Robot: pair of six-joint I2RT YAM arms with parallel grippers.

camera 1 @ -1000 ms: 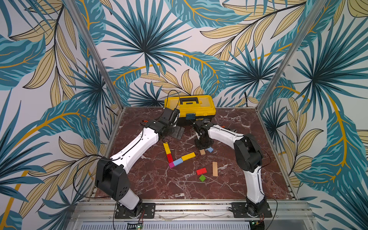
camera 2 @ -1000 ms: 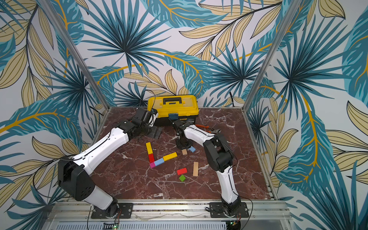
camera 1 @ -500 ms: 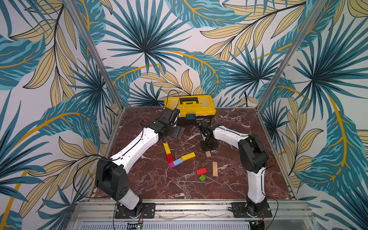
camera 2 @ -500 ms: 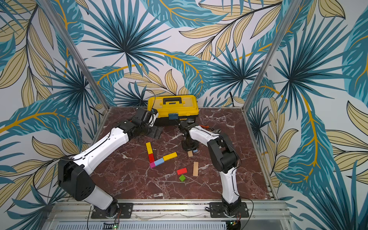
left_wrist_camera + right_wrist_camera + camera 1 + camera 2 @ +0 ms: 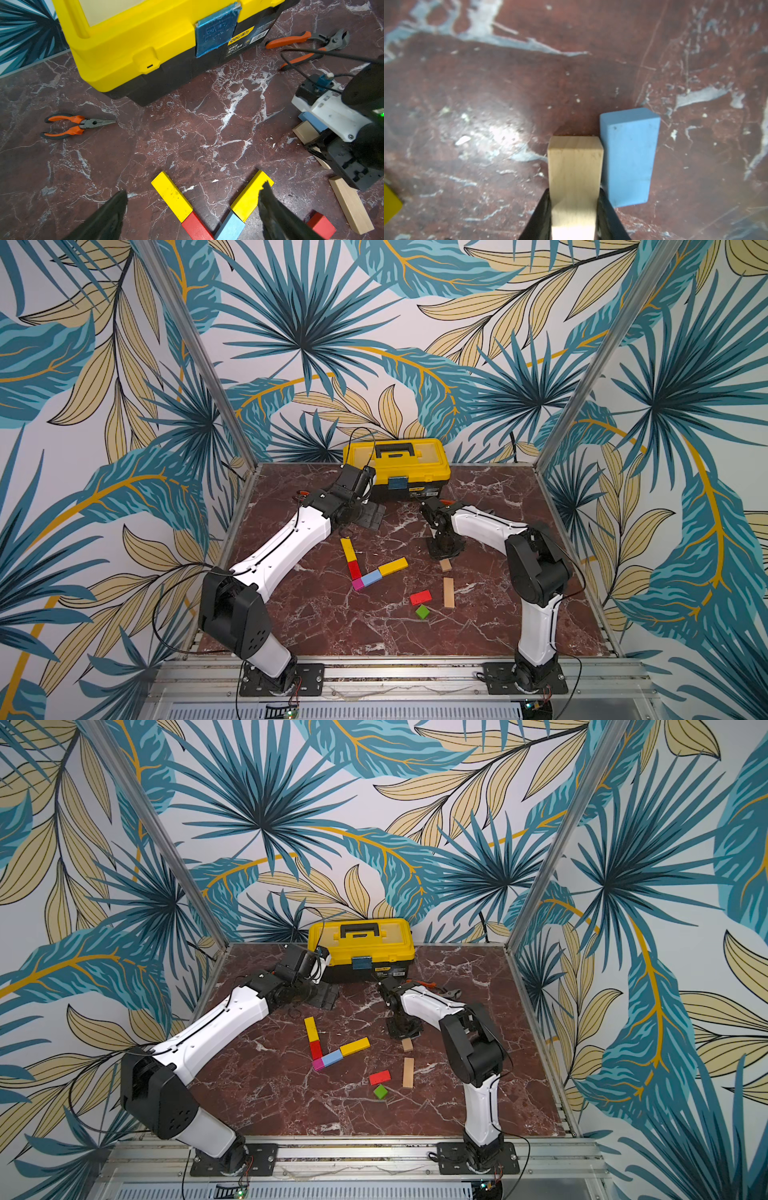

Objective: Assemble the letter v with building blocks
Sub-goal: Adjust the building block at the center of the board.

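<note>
On tan bar (image 5: 575, 162), R end effector (image 5: 574, 192), further right vs. before

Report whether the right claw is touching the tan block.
Touching. The right wrist view shows the right claw shut on the tan block: both fingers press flat against its sides, with no gap visible.

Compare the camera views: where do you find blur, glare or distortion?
Right wrist view: soft all over, the clamped tan block blurriest near the jaws, a pale glare patch on the marble table. Left wrist view: sharp marble, but the open jaws are dark smears at the edge. Both top views: even light, frame posts lean outward.
</note>
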